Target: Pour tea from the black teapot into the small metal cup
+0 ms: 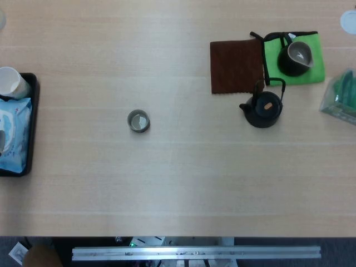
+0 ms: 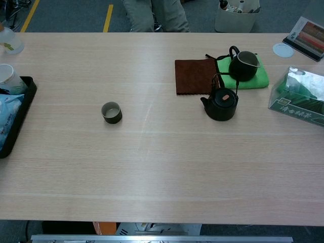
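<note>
Standing well right of centre, the teapot had its spout toward the cup, far to its left. Neither hand showed in either view, so their state could not be told; the right arm would likely be nearer the teapot.

Head view: overhead, straight down on table. Chest view: lower, oblique, facing far edge and floor beyond, slightly nearer. Shared: black teapot, small metal cup.
</note>
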Robot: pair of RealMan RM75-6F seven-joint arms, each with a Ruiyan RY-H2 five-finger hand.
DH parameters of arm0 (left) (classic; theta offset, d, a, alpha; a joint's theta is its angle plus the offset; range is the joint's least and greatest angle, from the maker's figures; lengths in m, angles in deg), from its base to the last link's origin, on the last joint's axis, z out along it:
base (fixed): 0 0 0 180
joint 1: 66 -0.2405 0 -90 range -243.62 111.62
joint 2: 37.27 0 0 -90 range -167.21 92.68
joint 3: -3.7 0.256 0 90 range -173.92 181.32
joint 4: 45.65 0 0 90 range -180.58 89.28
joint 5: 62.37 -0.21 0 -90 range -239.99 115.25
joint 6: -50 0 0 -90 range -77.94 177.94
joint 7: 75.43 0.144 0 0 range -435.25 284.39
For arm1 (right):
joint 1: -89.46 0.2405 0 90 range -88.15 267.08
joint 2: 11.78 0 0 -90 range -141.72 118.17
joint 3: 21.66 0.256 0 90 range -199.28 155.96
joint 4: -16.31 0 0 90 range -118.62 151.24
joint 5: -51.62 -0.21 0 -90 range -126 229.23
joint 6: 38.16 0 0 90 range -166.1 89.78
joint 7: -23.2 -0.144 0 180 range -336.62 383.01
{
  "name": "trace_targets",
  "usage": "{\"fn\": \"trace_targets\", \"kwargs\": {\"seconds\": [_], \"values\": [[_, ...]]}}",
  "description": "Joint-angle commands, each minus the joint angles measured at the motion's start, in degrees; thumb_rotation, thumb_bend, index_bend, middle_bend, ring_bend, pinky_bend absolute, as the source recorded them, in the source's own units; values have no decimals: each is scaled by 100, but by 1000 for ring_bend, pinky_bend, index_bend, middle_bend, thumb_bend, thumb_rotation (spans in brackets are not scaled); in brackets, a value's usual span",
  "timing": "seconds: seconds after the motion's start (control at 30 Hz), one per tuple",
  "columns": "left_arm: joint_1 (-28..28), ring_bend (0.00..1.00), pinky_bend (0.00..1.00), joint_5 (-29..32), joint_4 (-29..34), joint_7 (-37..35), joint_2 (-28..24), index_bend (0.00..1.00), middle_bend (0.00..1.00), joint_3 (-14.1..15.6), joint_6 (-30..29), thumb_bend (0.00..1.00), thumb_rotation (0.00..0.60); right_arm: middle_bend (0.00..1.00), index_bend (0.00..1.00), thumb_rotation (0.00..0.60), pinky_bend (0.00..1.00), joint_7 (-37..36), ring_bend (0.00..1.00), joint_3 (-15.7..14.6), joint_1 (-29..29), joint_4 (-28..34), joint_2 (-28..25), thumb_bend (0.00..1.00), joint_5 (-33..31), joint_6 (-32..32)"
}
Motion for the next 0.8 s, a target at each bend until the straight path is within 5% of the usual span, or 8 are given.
{"fn": "trace_targets", "kwargs": {"seconds": [0.03,0.47,0.8], "values": [[-15,90,84,8,8,9,-5,57,105,5,-20,416,600,337,289,600,208,-3,301,-2,10,-8,1,94,-3,20],[-29,90,84,-19,11,-23,7,57,105,13,-56,417,600,365,289,600,215,-74,303,34,207,83,-76,94,138,192],[-5,90,84,-28,93,-35,-64,57,105,14,-22,417,600,427,289,600,214,-59,303,197,803,433,-244,92,19,1024]]}}
